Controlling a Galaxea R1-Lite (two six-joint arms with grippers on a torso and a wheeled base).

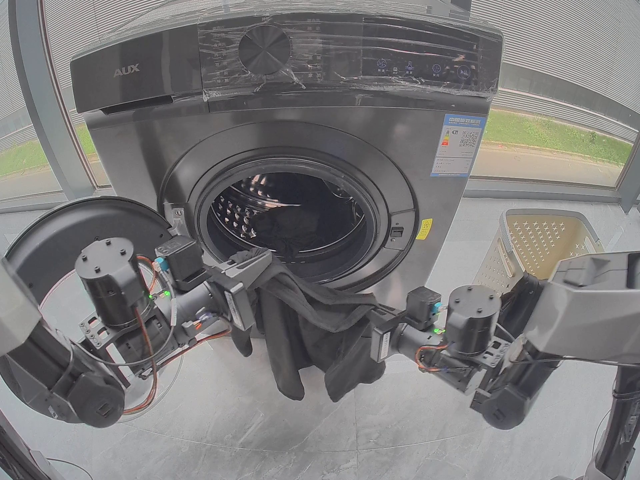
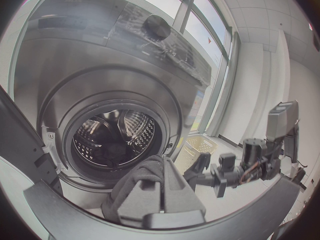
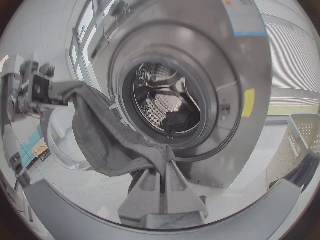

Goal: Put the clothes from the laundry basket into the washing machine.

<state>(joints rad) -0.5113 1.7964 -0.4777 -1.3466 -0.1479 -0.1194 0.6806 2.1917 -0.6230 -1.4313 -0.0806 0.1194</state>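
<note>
Head view has both arms out in front of the washing machine [image 1: 287, 108], and its round door [image 1: 67, 241] stands swung open on the robot's left. A dark garment [image 1: 313, 328] hangs between the arms like a sling, just in front of the drum [image 1: 287, 215] opening and a little below it.

The left hand [image 1: 250, 261] is clamped on one end of the cloth, close to the lower left rim of the opening. The right hand [image 1: 365, 320] is pinched tight on the other end, lower down and farther to the right, below the latch side of the opening. The cloth sags between them. Loose folds drop toward the tiled floor [image 1: 267, 421], and from where I stand they seem to hang clear of it.

In the left wrist view that hand's fingers [image 2: 180, 184] are pressed together, with the fabric bunched up against them. The drum gapes just beyond. In the right wrist view the other hand's fingers [image 3: 181, 187] meet on a hemmed edge of the garment, which runs up and away to the far hand.

More dark clothing [image 3: 180, 120] lies at the bottom of the drum, well inside the rim.

The laundry basket [image 1: 547, 241] is pale with perforated walls. It stands on the floor to the right of the machine, just behind the right arm.
</note>
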